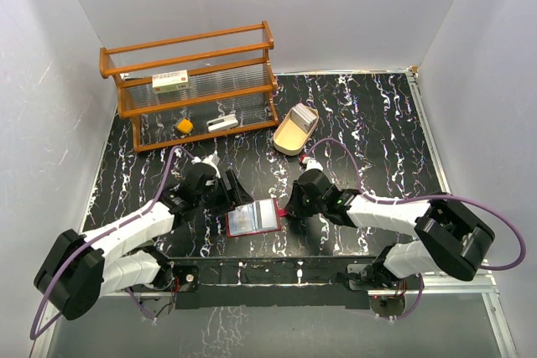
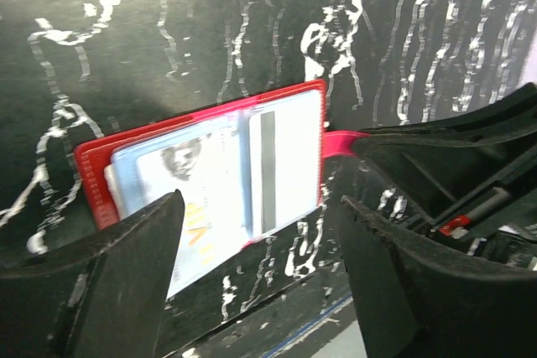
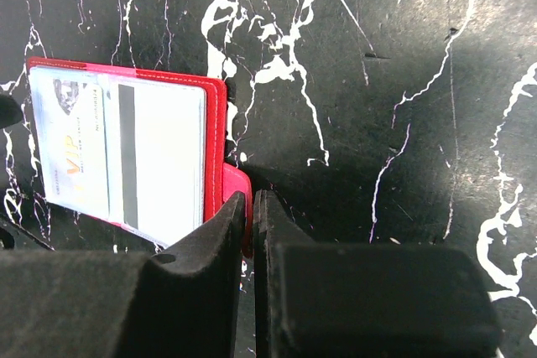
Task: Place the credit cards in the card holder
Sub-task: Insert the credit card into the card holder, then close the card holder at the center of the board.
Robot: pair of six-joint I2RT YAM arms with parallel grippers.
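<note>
While the right claw [image 3: 250,199] is clenched on the red snap tab [image 3: 233,186], its two fingers pressed together with only that tab between them, the left claw [image 2: 260,200] stands released, its fingers [image 2: 101,282] spread wide and gripping nothing. The tab juts from the right edge of the card holder [image 3: 215,127], which lies open and flat on the black marbled counter [image 1: 369,123], touching the right claw and reaching away from it toward the left one. From the left wrist, the holder sits between and just beyond the spread fingers, one lower corner hidden behind a finger. Two credit cards [image 3: 164,157] show in its clear pockets: a pale one with a dark stripe nearer the tab, and a printed one beside it on the far half. The holder lies close to the counter's near edge, between the two arms, so little room is left on that side. Beyond the claws the counter runs bare for a good stretch, widest toward the right wall. Farther back stand a tan oval tray [image 1: 289,138] at centre, with something pale in it that I cannot make out, and a wooden shelf rack [image 1: 189,44] at the back left, carrying a white red-labelled box [image 1: 170,81].
</note>
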